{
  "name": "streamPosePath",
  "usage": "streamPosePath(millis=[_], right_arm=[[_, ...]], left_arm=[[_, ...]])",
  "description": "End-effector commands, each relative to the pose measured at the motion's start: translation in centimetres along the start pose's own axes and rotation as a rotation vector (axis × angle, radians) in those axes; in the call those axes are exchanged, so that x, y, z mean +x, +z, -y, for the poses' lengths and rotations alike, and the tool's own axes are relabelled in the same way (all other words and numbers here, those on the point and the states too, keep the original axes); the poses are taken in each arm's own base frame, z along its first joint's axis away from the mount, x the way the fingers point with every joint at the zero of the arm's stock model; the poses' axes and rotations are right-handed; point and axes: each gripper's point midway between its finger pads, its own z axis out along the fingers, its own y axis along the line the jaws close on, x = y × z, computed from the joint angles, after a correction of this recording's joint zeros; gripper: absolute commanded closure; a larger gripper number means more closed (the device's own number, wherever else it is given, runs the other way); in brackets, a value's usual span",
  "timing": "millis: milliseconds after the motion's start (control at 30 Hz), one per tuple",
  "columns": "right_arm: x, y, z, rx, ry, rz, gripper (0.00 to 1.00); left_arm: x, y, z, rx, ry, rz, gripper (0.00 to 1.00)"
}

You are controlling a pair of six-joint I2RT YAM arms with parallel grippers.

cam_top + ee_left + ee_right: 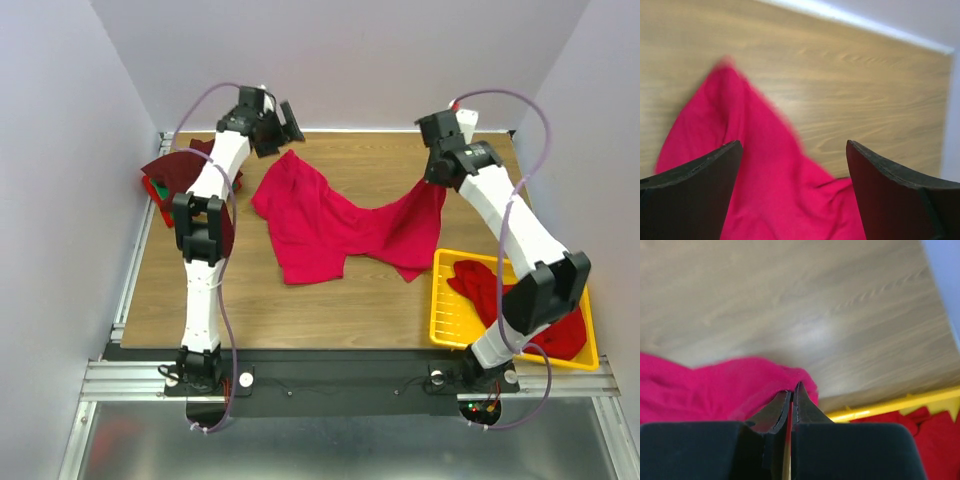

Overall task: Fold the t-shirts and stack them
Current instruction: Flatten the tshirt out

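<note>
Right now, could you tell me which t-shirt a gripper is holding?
The crimson t-shirt mid-table: the right gripper pinches its edge; the yellow-tray t-shirts and far-left pile lie untouched.

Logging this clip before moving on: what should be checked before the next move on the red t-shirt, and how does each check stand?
1. Left tool open, holding nothing: ok.
2. Right tool shut on the red t-shirt: ok.
3. T-shirt lying flat on the table: not ok, its right side hangs lifted and the rest is rumpled.
4. Cloth in view under the left tool: ok.
5. Hanging edge apart from the yellow tray: cannot tell.
</note>
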Motion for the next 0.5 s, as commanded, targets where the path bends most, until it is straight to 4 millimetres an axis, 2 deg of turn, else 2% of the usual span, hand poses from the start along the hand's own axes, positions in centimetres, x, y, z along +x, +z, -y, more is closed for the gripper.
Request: streamPosePath(millis=[0, 33, 100, 133, 200, 233, 267, 300, 400, 433, 467], right_arm=[[0.1, 0.3, -1.2, -0.064, 0.083, 0.001, 1.0], [0.6, 0.6, -1.4, -0.067, 0.088, -0.012, 1.0], [1.9, 1.2, -1.6, -0.066, 0.077, -0.043, 1.0], [2.2, 1.4, -1.7, -0.065, 0.079, -0.048, 1.0], [3.1, 1.8, -1.9, -0.071, 0.072, -0.066, 1.0], [3.4, 2.0, -1.9, -0.071, 0.068, -0.074, 1.0], [3.7, 2.2, -2.0, -0.071, 0.064, -0.081, 1.0], [4.0, 2.4, -2.0, -0.074, 0.063, -0.086, 1.0], [4.5, 2.6, -2.2, -0.076, 0.056, -0.096, 1.0], [4.6, 2.7, -2.3, -0.083, 0.055, -0.098, 1.0], [4.7, 2.8, -2.3, -0.084, 0.05, -0.101, 1.0]], left_arm=[[-3.8, -5.6, 4.2, -0.001, 0.147, 0.171, 0.02], [-1.3, -5.8, 3.3, -0.032, 0.183, 0.118, 0.02], [1.6, -6.5, 1.6, -0.074, 0.201, 0.053, 0.02], [5.0, -7.6, -0.1, -0.108, 0.206, -0.016, 0.02], [8.4, -9.0, -2.0, -0.152, 0.251, -0.074, 0.04], [11.5, -10.6, -4.0, -0.19, 0.247, -0.13, 0.06], [13.0, -11.4, -4.9, -0.212, 0.245, -0.156, 0.11], [15.7, -12.8, -6.5, -0.237, 0.24, -0.209, 0.12], [20.0, -14.6, -7.7, -0.234, 0.221, -0.311, 0.14], [21.1, -15.2, -7.4, -0.226, 0.224, -0.329, 0.16], [23.1, -15.6, -8.4, -0.242, 0.221, -0.377, 0.18]])
